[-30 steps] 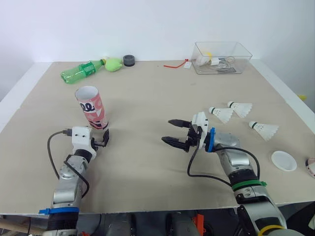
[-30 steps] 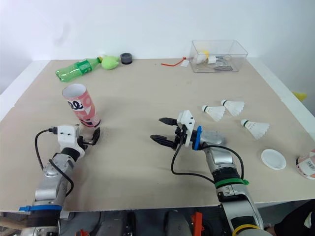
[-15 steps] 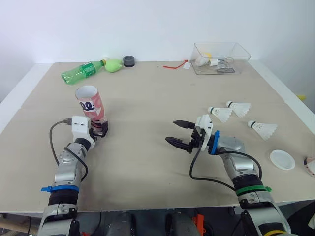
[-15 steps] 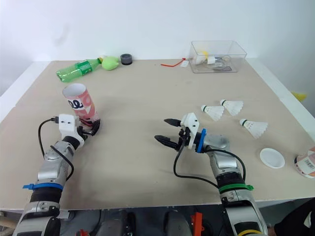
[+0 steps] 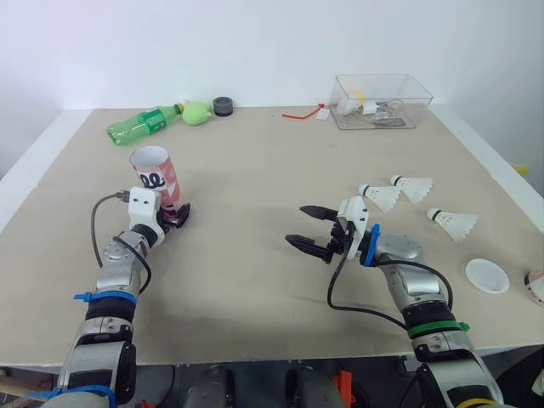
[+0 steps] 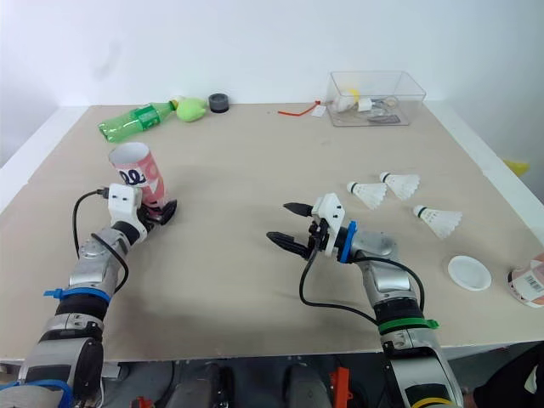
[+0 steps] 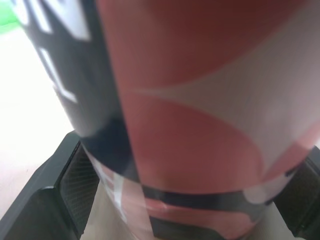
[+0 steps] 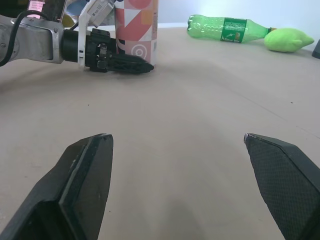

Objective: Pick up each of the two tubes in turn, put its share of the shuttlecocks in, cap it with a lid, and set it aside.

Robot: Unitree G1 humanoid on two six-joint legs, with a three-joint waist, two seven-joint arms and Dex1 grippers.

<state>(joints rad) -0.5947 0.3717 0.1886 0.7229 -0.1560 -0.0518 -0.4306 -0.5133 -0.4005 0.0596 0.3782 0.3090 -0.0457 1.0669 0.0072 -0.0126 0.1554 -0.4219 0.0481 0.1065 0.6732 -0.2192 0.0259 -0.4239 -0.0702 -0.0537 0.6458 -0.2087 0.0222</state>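
Our left gripper [image 5: 177,218] sits spread around the foot of the upright pink tube [image 5: 158,177] near the table's left side, one finger on each side, not visibly squeezing it. Our right gripper [image 5: 296,224] hangs wide open over the middle of the table [image 5: 255,170]. Beyond it lie three shuttlecocks [image 5: 382,197], a white lid [image 5: 488,276] and, at the right edge, the second tube [image 6: 531,283].

Bench [image 6: 255,153] carrying an upright red-and-white tube [image 6: 138,174] with the left gripper [image 6: 161,210] at its foot, the right gripper [image 6: 282,223] mid-bench with jaws spread apart, three shuttlecocks [image 6: 367,194] [image 6: 401,183] [image 6: 440,221] and a white lid [image 6: 470,274] to its right, and a second tube [image 6: 531,283] at the right edge.
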